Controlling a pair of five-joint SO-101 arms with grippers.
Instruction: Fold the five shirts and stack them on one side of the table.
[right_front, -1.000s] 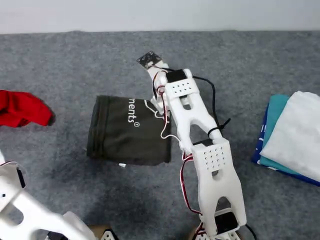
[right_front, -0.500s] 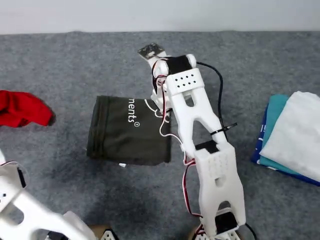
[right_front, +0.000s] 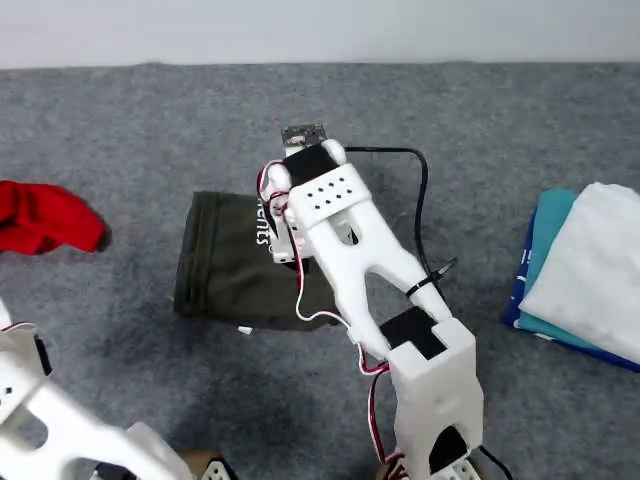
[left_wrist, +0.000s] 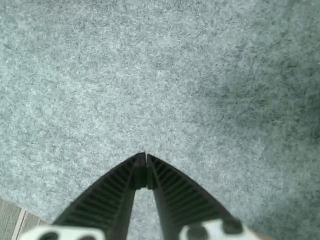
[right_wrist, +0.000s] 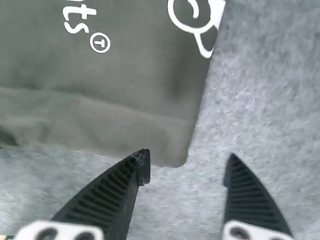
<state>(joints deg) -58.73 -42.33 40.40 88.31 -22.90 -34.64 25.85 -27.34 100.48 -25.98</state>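
Observation:
A folded dark olive shirt (right_front: 225, 265) with white print lies flat mid-table. My right arm (right_front: 340, 210) stretches over its right part. In the right wrist view my right gripper (right_wrist: 187, 167) is open just above a corner of that shirt (right_wrist: 100, 75), one finger (right_wrist: 135, 172) over the cloth edge and the other over the carpet, nothing held. A crumpled red shirt (right_front: 45, 218) lies at the left edge. Folded shirts are stacked at the right: white (right_front: 595, 270) over teal (right_front: 550, 235) over blue (right_front: 520, 300). My left gripper (left_wrist: 145, 161) is shut and empty over bare carpet.
Grey carpet (right_front: 500, 130) covers the table. My left arm (right_front: 40, 420) sits at the near left corner. A pale wall edge runs along the far side. Open carpet lies between the olive shirt and the stack.
My right arm has drawn back, its gripper going from over the olive shirt's far right part to over the shirt's near right corner. The shirts and left arm have not moved.

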